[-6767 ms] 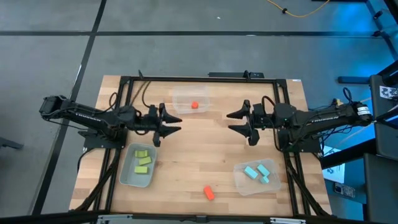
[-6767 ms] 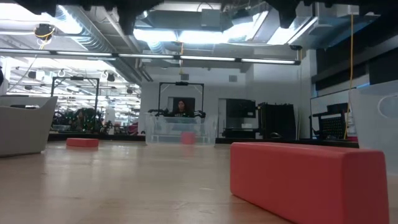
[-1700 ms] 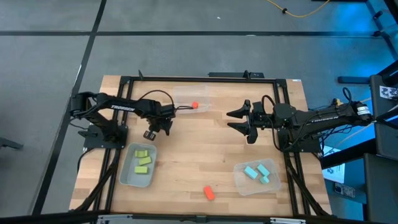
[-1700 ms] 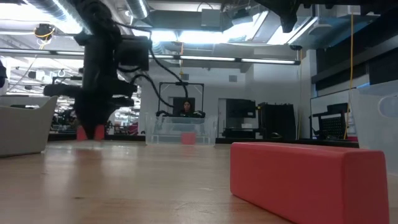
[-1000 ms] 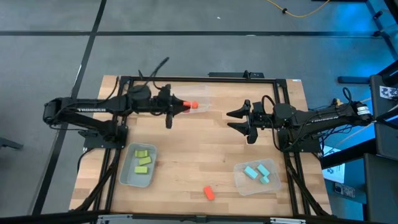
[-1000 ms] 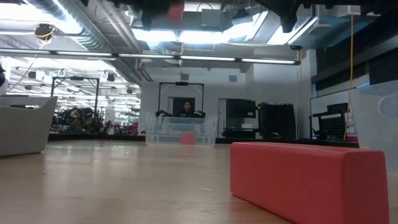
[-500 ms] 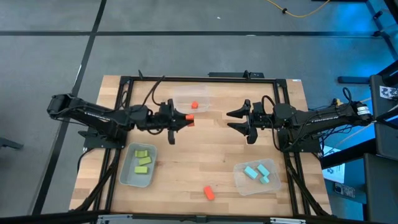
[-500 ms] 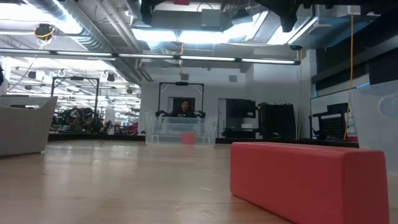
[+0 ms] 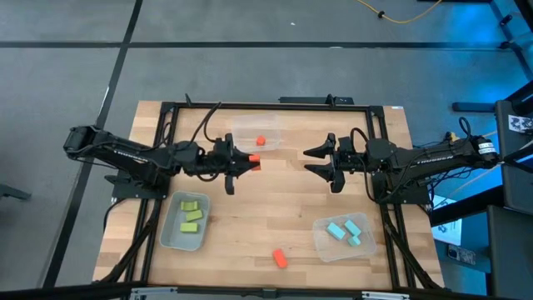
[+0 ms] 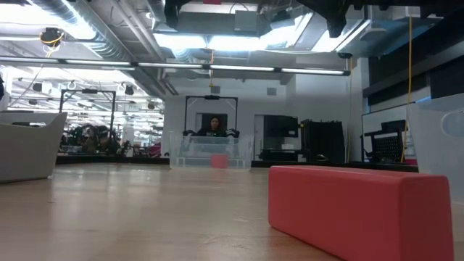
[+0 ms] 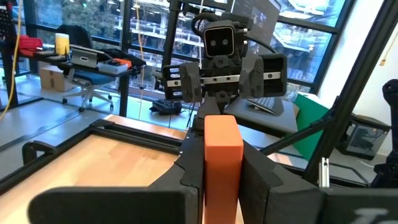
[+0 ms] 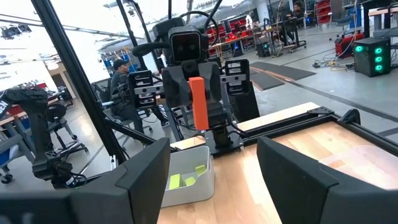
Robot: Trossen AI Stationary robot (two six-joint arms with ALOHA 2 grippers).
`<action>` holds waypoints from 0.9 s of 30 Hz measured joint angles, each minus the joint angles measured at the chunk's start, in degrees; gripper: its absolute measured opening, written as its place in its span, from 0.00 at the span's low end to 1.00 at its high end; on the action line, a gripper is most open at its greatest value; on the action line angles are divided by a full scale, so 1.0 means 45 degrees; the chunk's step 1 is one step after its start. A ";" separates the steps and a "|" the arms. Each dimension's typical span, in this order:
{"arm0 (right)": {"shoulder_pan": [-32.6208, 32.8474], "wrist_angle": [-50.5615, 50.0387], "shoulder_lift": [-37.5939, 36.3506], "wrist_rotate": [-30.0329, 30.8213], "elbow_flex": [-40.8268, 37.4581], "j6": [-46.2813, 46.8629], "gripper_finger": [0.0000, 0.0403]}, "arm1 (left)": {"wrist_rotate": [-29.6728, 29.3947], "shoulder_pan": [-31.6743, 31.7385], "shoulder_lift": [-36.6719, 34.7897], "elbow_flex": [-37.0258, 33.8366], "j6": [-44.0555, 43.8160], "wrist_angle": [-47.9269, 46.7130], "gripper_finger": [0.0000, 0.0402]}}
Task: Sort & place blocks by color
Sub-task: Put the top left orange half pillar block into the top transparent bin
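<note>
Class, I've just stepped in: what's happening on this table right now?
The robot is sorting small blocks by colour. The left gripper holds an orange-red block above the table, just short of the clear bin that already contains one orange-red block. The right gripper waits open mid-table. Another orange-red block lies loose near the table's front edge. The yellow-green blocks and light blue blocks sit in their own bins.

Count of items on the table
Orange-red blocks [image 9: 281,258]: three. Cyan blocks [image 9: 336,231]: three. Yellow-green blocks [image 9: 191,215]: three. Clear bins [image 9: 166,237]: two.
</note>
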 joint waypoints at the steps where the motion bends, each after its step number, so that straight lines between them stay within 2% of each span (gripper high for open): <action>1: 0.0000 0.0000 0.0000 -0.0002 0.0000 0.0009 0.61 | 0.0000 0.0000 0.0000 0.0002 -0.0011 0.0000 0.12; 7: 0.0000 0.0000 0.0000 0.0003 0.0000 0.0021 0.61 | -0.0415 0.0156 -0.0008 0.0783 -0.0215 -0.0563 0.12; 12: 0.0000 -0.0001 0.0000 0.0003 0.0000 0.0138 0.61 | -0.0516 0.1840 0.0061 0.3096 0.0340 -0.5380 0.12; 15: 0.0000 -0.0005 0.0000 0.0003 0.0000 0.0359 0.61 | 0.0275 0.3485 0.0516 0.4597 0.0681 -0.8167 0.12; 18: 0.0000 -0.0005 0.0000 0.0008 0.0000 0.0354 0.61 | 0.1188 0.5002 0.1338 0.5866 0.1260 -0.9973 0.13; 21: -0.0002 -0.0005 0.0000 0.0008 0.0000 0.0363 0.61 | 0.1456 0.6153 0.2386 0.6942 0.1761 -1.1666 0.13; 27: 0.0000 -0.0015 0.0000 0.0008 0.0000 0.0364 0.61 | 0.1985 0.7260 0.5117 0.8787 0.2139 -1.4359 0.13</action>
